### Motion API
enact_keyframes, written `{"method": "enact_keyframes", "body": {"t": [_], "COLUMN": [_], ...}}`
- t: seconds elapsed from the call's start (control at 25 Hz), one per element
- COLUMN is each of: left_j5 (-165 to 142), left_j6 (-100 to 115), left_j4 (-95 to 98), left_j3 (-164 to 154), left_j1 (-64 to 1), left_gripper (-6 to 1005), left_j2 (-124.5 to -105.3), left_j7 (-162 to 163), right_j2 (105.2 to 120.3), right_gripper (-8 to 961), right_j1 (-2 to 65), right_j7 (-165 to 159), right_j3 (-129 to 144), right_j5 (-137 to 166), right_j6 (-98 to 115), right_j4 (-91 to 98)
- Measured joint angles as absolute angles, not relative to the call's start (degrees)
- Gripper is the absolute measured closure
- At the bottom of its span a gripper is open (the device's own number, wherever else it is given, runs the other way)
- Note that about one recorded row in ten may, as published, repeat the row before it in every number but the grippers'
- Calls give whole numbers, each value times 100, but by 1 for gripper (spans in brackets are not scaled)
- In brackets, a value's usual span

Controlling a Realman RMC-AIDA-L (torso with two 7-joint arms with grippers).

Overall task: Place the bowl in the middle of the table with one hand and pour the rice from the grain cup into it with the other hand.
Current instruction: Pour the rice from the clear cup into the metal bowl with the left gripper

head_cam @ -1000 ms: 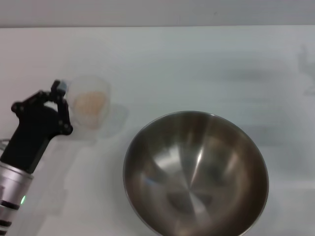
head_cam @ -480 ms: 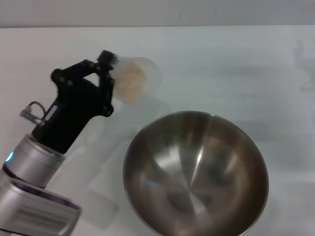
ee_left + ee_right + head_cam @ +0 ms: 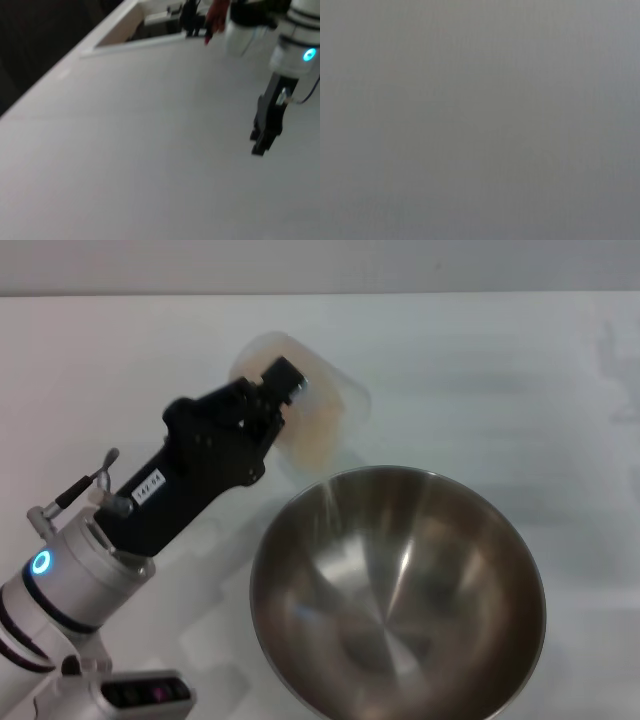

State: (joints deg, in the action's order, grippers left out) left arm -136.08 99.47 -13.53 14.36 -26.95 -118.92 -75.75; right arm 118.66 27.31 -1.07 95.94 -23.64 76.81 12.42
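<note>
Plain white surface (image 3: 480,370) is seen pretty much everywhere, with the big shiny stainless-steel mixing bowl (image 3: 398,595) sat on it near the front. Small clear plastic grain cup (image 3: 305,410) is held tipped over the bowl's far-left rim, clamped in the black left claw (image 3: 280,390). Pale beige rice (image 3: 312,430) is heaped inside it, with a thin stream falling into the bowl. Right claw is seen over bare table in the left wrist view.

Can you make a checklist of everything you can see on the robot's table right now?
Surface: plain white table.
Job's things: steel bowl standing upright near the middle; grain cup tipped toward the bowl's rim, rice inside it, a thin stream falling into the bowl.
Clutter: nothing seen.
Grippers: left gripper shut on the grain cup, above the table; the right gripper hangs over bare table in the left wrist view.
Cables: thin wire on left wrist.
Surroundings: grey wall behind table.
</note>
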Motion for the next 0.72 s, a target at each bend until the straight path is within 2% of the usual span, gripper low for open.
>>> {"method": "enact_keyframes", "body": {"t": [0.72], "left_j5": [-14660], "left_j6": [9724], "left_j4": [-1039], "left_j3": [1384], "left_j1": [-2604], "left_gripper": [939], "left_j2": [-11902], "left_j7": [-8628], "right_j2": [11874], "right_gripper": [521], "right_j1": [2729], "right_j7": [242], "right_j3": [9602], "right_j5": [-2330], "right_j6": [7734], "right_j4": [1281]}}
